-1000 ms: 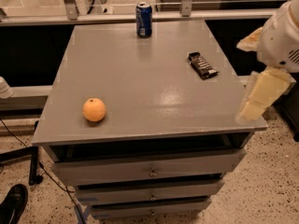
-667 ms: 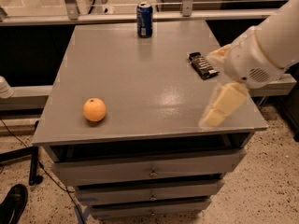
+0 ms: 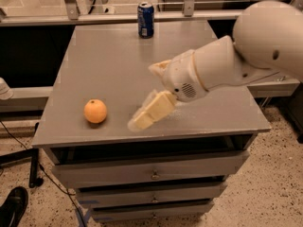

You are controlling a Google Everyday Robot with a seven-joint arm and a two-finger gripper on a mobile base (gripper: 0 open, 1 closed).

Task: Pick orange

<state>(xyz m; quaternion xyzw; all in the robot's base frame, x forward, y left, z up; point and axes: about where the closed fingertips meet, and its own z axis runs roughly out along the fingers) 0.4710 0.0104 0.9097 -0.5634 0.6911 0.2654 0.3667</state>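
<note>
The orange (image 3: 95, 111) is a small round fruit lying on the grey cabinet top (image 3: 113, 65) near its front left corner. My gripper (image 3: 145, 96) hangs over the front middle of the top, to the right of the orange and about a hand's width away from it. Its two cream fingers (image 3: 150, 111) stand apart, so it is open and empty. The white arm (image 3: 246, 56) reaches in from the right.
A blue soda can (image 3: 146, 19) stands upright at the back edge of the top. The cabinet has drawers (image 3: 151, 173) below its front edge. Metal rails and posts run behind it. A dark shoe (image 3: 13, 206) lies on the floor at bottom left.
My arm has swung left from the right edge across the top, bringing the gripper much closer to the orange. It now covers the dark packet that lay at the right. The orange has not moved.
</note>
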